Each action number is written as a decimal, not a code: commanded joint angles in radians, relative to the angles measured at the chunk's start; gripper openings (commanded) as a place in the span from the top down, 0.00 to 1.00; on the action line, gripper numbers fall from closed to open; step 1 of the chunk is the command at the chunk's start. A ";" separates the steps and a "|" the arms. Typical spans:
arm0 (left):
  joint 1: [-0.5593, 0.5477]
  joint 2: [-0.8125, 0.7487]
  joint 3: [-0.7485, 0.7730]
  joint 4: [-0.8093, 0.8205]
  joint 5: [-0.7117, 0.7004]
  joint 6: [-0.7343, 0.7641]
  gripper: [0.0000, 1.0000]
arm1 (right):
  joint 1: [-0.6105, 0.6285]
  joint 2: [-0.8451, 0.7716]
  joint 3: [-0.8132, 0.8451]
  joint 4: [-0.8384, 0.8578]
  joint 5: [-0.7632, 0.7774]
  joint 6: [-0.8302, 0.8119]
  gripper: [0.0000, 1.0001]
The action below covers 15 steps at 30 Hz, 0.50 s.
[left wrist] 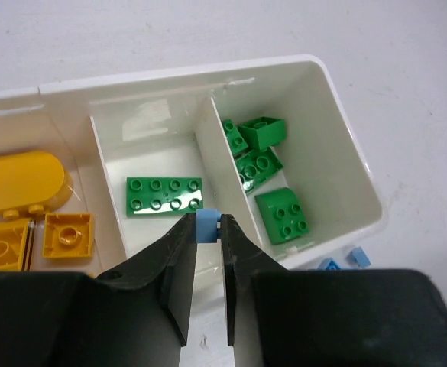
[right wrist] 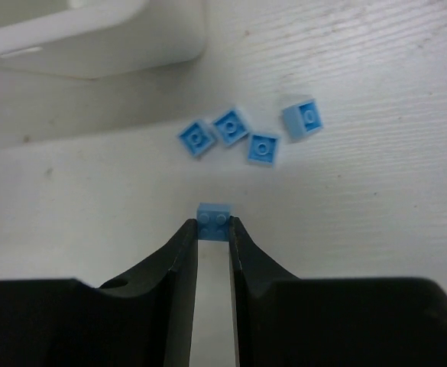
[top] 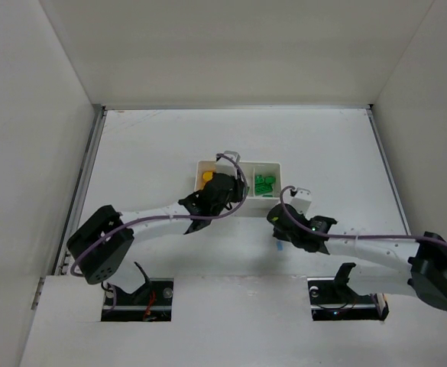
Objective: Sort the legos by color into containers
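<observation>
Legos [right wrist: 229, 126] likely handle light, rigid, slick; grip opposite flat sides squarely. Left tool [left wrist: 208, 231] clamps a blue brick [left wrist: 208, 223] over the tray [left wrist: 345, 145]; right tool [right wrist: 213, 229] clamps a second brick [right wrist: 214, 215] above the worktop [right wrist: 361, 229].

The white tray [left wrist: 345, 138] is a glossy plastic; its smooth walls catch the light in bright patches. The green bricks [left wrist: 284, 215] and yellow bricks [left wrist: 69, 233] inside it are also hard plastic, smooth, with a softer shine. The small blue brick [left wrist: 208, 222] in my left claw [left wrist: 208, 231] and the other blue brick [right wrist: 213, 213] in my right claw [right wrist: 213, 228] look the same, smooth and a little satin. The fingers [left wrist: 176, 283] of both claws are black and matt, it seems plastic. The desk [right wrist: 376, 199] is white and matt, with fine lines like a grain, slightly rough. My purple cables [top: 156, 220] have a smooth sheath.
</observation>
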 commanded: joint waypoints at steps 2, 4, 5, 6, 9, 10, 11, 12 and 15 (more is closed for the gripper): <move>0.038 0.080 0.103 0.021 0.020 0.010 0.84 | 0.029 -0.102 0.073 0.008 0.039 -0.061 0.80; 0.052 0.103 0.120 0.017 0.020 0.005 0.79 | 0.027 -0.122 0.107 0.047 0.042 -0.118 0.80; 0.058 0.103 0.122 0.017 0.020 0.005 0.75 | 0.026 -0.125 0.121 0.073 0.033 -0.150 0.80; 0.066 0.096 0.120 0.015 0.020 0.002 0.71 | 0.017 -0.125 0.135 0.103 0.027 -0.185 0.80; 0.084 0.035 0.090 0.017 0.016 -0.007 0.64 | -0.032 -0.084 0.188 0.203 -0.022 -0.285 0.79; 0.087 0.009 0.078 0.015 0.014 -0.007 0.63 | -0.049 -0.057 0.211 0.231 -0.049 -0.310 0.79; 0.089 -0.021 0.061 0.015 0.013 -0.007 0.62 | -0.064 -0.028 0.231 0.258 -0.074 -0.328 0.79; 0.089 -0.054 0.039 0.015 0.011 -0.008 0.62 | -0.086 0.007 0.253 0.297 -0.098 -0.347 0.79; 0.066 -0.159 -0.042 0.009 0.005 -0.011 0.63 | -0.133 0.107 0.314 0.370 -0.151 -0.380 0.79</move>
